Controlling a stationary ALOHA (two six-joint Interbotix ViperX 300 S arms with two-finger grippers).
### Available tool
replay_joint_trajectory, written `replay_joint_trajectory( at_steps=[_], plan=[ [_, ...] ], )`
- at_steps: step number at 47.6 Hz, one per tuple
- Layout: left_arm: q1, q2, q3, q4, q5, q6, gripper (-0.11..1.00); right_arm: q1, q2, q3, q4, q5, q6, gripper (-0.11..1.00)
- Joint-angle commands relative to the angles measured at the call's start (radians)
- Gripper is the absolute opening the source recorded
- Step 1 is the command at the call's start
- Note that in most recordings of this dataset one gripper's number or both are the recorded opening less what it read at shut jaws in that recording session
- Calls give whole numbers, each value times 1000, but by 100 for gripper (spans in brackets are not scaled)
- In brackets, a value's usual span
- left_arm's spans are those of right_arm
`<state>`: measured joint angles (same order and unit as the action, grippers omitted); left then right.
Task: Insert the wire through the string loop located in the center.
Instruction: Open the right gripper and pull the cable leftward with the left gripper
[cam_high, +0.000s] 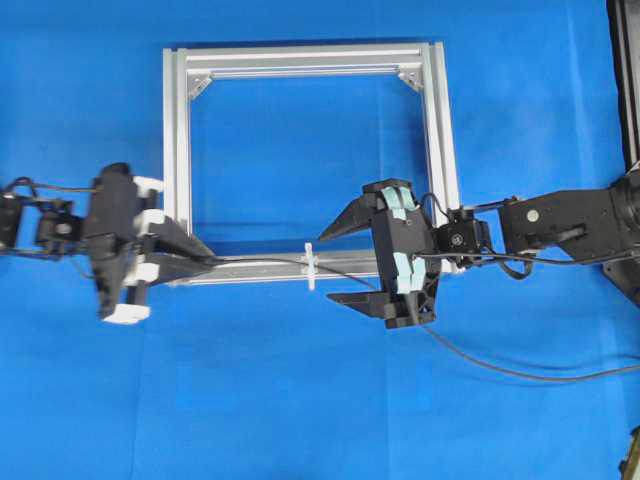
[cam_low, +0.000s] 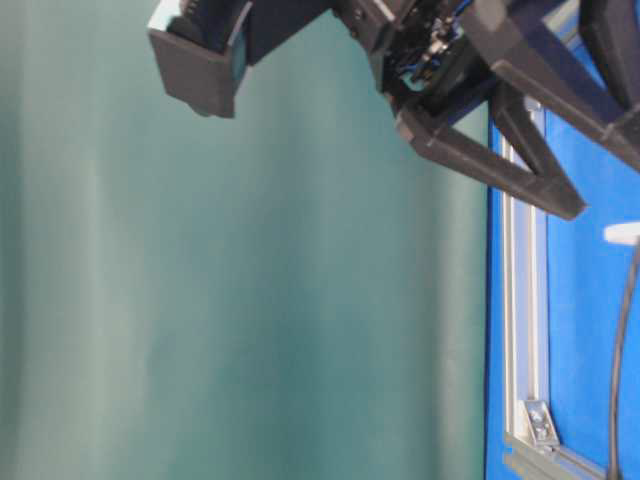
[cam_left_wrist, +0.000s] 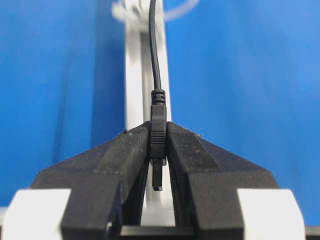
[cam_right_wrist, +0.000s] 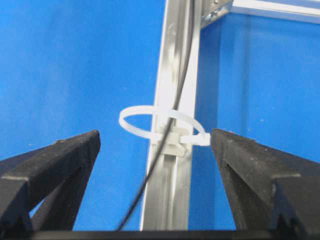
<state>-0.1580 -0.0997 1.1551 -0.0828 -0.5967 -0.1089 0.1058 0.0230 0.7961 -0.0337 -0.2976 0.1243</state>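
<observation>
Blue desk (cam_high: 300, 400): cloth-covered, with a silver aluminium frame (cam_high: 175, 130) lying flat on it and both arms working along the near bar (cam_high: 260, 268).
Left hand (cam_high: 205, 258): fingers (cam_left_wrist: 187, 150) clamped together on the wire's plug end. In the left wrist view the moulded plug sat pinched between the pads with its metal tip poking back toward the camera.
Right hand (cam_high: 330, 268): spread wide, holding nothing, one finger on each side of the bar and just beside the loop.
Wire (cam_high: 500, 370): thin black cable that ran from the left hand's grip along the bar, through the white ring, under the right hand and off across the desk to the right.
String loop (cam_right_wrist: 162, 127): little white tie standing on the bar about mid-span. In the right wrist view the wire looked to pass inside the ring, so I'd say it was threaded already.
Step in hand: my guess, pull-through. Plug was across, left side had it, right had let go.
Next move: probably drawing more cable through, gently and in line with the bar, so the tie doesn't get dragged sideways.
Edges: far frame rail and its corner brackets (cam_high: 410, 78) sat well apart from both hands.
Open room: plenty of bare desk left of the frame for pulling, and in front too.
</observation>
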Motion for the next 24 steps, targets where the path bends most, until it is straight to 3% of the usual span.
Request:
replay_joint_trajectory(
  at_steps=[1,13,24],
  plan=[
    [-17,-66,48,2,-8,0,8,3,-35,-11,0,2,2,91],
    [-37,-210,172,2,5,0,8,3,-40,-15,0,2,2,91],
    [-37,-247,198,2,94,2,8,5,-41,-15,0,2,2,91]
  ],
)
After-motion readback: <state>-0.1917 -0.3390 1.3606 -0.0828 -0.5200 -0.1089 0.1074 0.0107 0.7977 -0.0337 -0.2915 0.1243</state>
